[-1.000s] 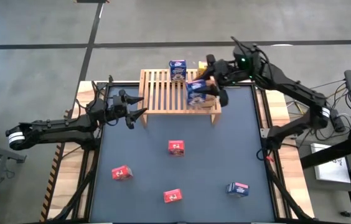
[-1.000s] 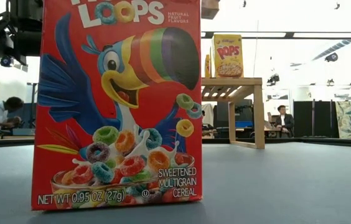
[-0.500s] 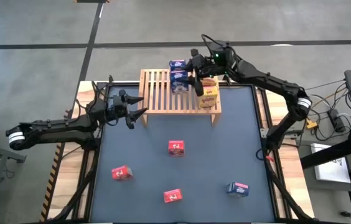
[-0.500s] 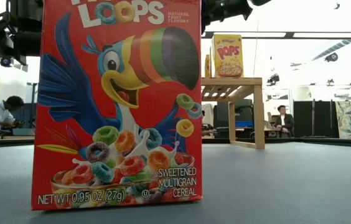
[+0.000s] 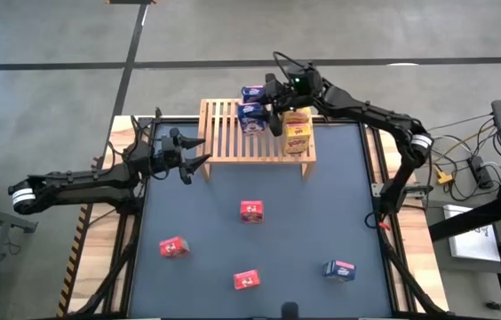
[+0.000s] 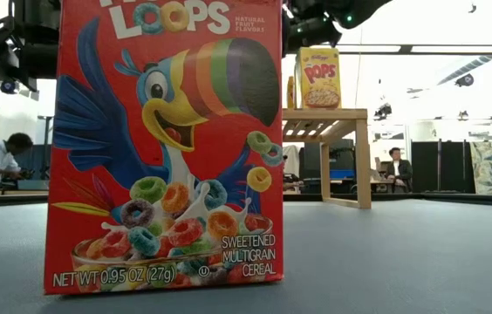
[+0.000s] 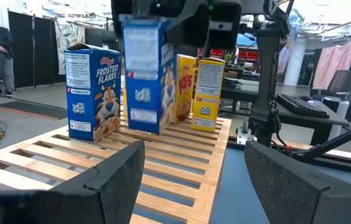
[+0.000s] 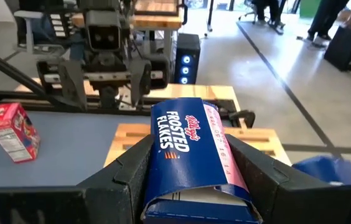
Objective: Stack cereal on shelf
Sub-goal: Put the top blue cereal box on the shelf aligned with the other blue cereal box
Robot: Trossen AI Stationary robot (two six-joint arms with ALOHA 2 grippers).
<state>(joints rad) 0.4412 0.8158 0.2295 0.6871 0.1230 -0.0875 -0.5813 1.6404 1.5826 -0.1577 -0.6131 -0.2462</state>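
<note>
Blue Frosted Flakes box [image 8: 191, 149] sits clamped between the right gripper [image 5: 266, 105] fingers, held just above the wooden shelf [image 5: 224, 142]; we cannot tell whether its base touches the slats. Beside it stand another blue box [image 7: 93, 93] and yellow boxes [image 5: 298, 132]. Our left gripper [image 5: 195, 158] waits, fingers spread and empty, at the shelf's near corner.

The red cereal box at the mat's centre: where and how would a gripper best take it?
Probably from above, closing across the narrow sides of the red cereal box: it looks upright, standing alone on the dark mat with open space all round. The open left gripper is nearer.
</note>
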